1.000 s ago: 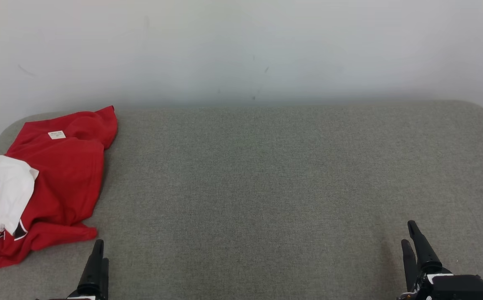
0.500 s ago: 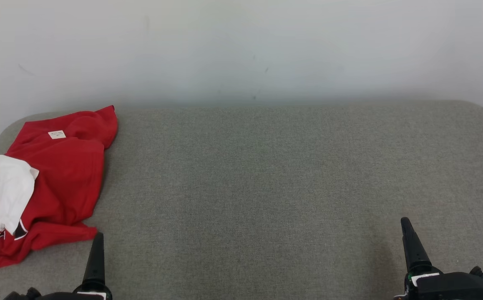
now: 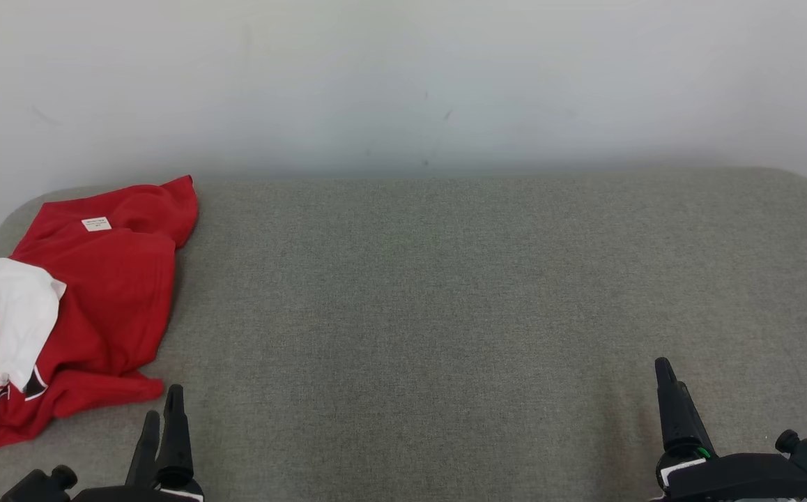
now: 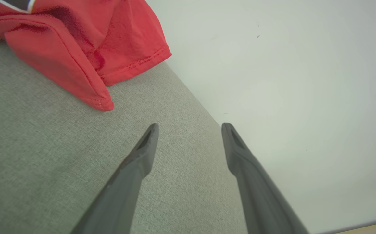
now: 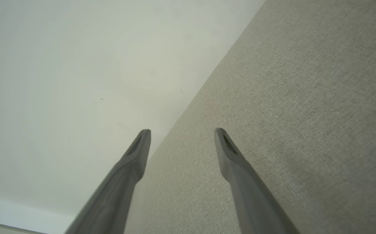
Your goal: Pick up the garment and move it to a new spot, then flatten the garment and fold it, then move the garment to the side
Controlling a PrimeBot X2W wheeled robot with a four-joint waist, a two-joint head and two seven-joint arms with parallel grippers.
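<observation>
A crumpled red garment (image 3: 90, 307) with a white panel and a small white label lies at the far left of the grey fabric surface (image 3: 445, 293). Its red hem (image 4: 87, 61) fills the upper left of the left wrist view. My left gripper (image 3: 163, 404) stands open at the lower left, just right of the garment's near corner and apart from it, with nothing between its fingers (image 4: 142, 152). At the lower right my right gripper (image 3: 665, 373) is open too, its fingers (image 5: 230, 156) spread over bare fabric.
A pale wall (image 3: 403, 84) rises directly behind the grey surface. The surface has rounded corners at back left and back right, and its wide middle stretch lies between the two grippers.
Both arms have rolled and shifted at the bottom edge: the left gripper's fingertips rose slightly toward the garment's corner, the right gripper moved a little left and up. The garment has not moved.
</observation>
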